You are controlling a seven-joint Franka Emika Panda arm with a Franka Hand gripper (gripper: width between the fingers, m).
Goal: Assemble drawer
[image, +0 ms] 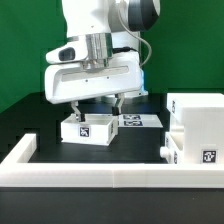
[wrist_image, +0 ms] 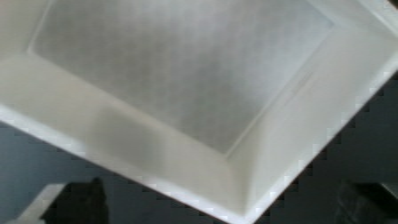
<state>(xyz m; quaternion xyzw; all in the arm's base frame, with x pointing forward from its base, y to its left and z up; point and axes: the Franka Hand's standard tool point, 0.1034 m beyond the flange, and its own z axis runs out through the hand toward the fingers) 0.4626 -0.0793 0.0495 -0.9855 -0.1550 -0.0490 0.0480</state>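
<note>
A small white open-top tray (image: 88, 128) with square tags on its front sits on the black table. My gripper (image: 96, 112) hangs right over it, jaws open, one finger (image: 74, 108) to each side of a corner of the tray's top and no visible contact. In the wrist view the tray's hollow inside (wrist_image: 187, 85) fills the picture, and a corner of it points between my dark fingertips (wrist_image: 68, 202); my gripper (wrist_image: 222, 208) holds nothing. The taller boxy housing (image: 197, 118) stands at the exterior view's right, with a lower white part (image: 176, 150) at its front that may be the second tray.
The long low white rail (image: 100, 176) runs along the table's front and up its left side. The marker board (image: 138, 121) lies flat behind the tray, next to the housing. A green backdrop stands behind the table.
</note>
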